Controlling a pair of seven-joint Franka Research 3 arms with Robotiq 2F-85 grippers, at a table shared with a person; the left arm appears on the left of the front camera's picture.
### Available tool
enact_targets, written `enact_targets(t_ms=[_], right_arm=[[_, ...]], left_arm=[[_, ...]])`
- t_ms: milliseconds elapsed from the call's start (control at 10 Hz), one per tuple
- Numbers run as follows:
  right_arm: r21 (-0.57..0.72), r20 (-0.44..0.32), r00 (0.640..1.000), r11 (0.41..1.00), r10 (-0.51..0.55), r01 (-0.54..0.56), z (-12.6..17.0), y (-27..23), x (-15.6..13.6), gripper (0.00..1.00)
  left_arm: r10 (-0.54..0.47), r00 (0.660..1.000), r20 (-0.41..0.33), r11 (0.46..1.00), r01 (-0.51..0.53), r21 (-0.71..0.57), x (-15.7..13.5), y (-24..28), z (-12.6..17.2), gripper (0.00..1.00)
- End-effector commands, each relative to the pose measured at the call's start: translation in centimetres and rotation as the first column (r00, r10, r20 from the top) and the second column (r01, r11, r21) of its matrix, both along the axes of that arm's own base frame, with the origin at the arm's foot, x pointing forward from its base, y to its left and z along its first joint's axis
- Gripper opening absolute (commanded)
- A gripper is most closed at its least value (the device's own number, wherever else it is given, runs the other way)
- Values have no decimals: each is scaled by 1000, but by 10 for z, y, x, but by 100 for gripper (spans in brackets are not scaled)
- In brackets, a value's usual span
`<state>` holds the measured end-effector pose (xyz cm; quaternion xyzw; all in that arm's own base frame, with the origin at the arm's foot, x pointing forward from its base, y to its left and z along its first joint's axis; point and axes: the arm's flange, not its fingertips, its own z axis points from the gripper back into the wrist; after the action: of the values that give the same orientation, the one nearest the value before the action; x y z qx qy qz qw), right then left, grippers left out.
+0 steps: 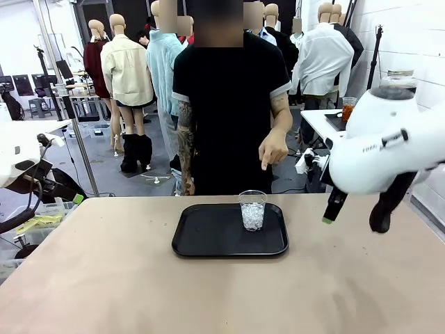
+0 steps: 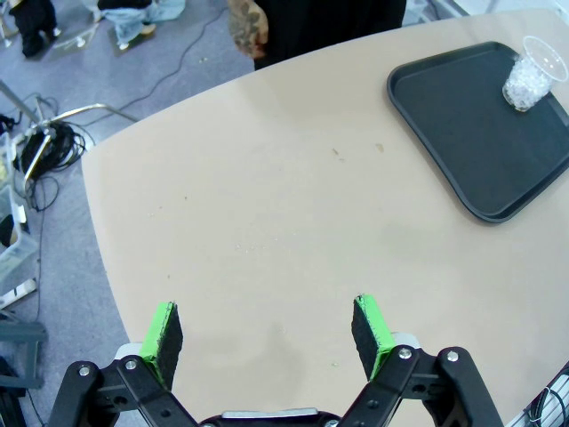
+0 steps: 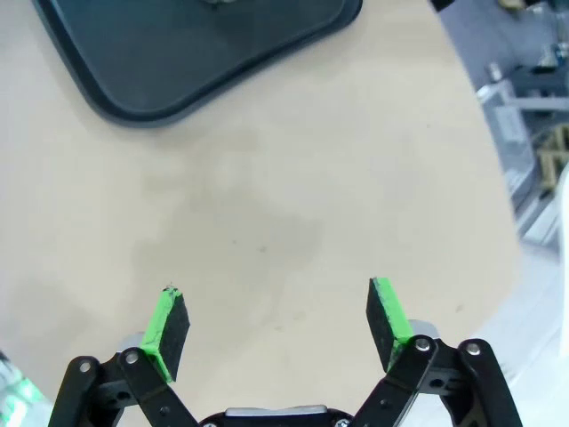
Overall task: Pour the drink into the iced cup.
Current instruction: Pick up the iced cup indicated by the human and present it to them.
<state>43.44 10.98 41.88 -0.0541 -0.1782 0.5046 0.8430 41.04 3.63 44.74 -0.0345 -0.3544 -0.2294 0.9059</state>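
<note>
A clear cup of ice (image 1: 252,211) stood on the far right part of a black tray (image 1: 208,240) in the middle of the table (image 1: 104,278). The person (image 1: 229,104) stood at the far edge with one hand (image 1: 272,149) hanging. The right gripper (image 1: 352,224) hung above the table's right side, jaws spread.

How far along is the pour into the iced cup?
Done: the iced cup stands on the black tray, holding ice only, nothing poured. In hand: nothing; the left tool and right tool are open and empty above the table. Left: the whole pour.

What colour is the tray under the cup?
The tray is black, clearest in the front view.
</note>
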Motion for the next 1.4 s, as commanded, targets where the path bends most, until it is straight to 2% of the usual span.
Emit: enact_targets(t_ms=[0, 100, 300, 400, 500, 600, 800, 900, 1000, 1300], right_arm=[[14, -57, 957, 958, 286, -285, 13, -23, 40, 100], [39, -80, 924, 927, 374, -372, 11, -30, 58, 100], [145, -92, 886, 886, 455, -440, 1, -35, 83, 100], [177, -78, 879, 874, 470, -451, -6, -34, 89, 100], [247, -25, 901, 876, 434, -415, -11, -33, 94, 100], [136, -42, 892, 887, 450, -441, 4, -28, 70, 100], [136, -42, 892, 887, 450, -441, 4, -28, 70, 100], [174, -35, 888, 878, 459, -446, -3, -28, 81, 100], [192, 9, 877, 860, 480, -473, 4, -32, 72, 100], [413, 125, 803, 705, 583, -577, -28, -41, 103, 100]], left_arm=[[9, 1000, 8, 1000, -9, 2, 1, 1, -1, 100], [9, 1000, 8, 1000, -9, 2, 1, 1, -1, 100], [9, 1000, 8, 1000, -9, 2, 1, 1, -1, 100], [9, 1000, 8, 1000, -9, 2, 1, 1, -1, 100], [9, 1000, 8, 1000, -9, 2, 1, 1, -1, 100], [9, 1000, 8, 1000, -9, 2, 1, 1, -1, 100], [9, 1000, 8, 1000, -9, 2, 1, 1, -1, 100], [9, 1000, 8, 1000, -9, 2, 1, 1, -1, 100], [9, 1000, 8, 1000, -9, 2, 1, 1, -1, 100], [9, 1000, 8, 1000, -9, 2, 1, 1, -1, 100]])
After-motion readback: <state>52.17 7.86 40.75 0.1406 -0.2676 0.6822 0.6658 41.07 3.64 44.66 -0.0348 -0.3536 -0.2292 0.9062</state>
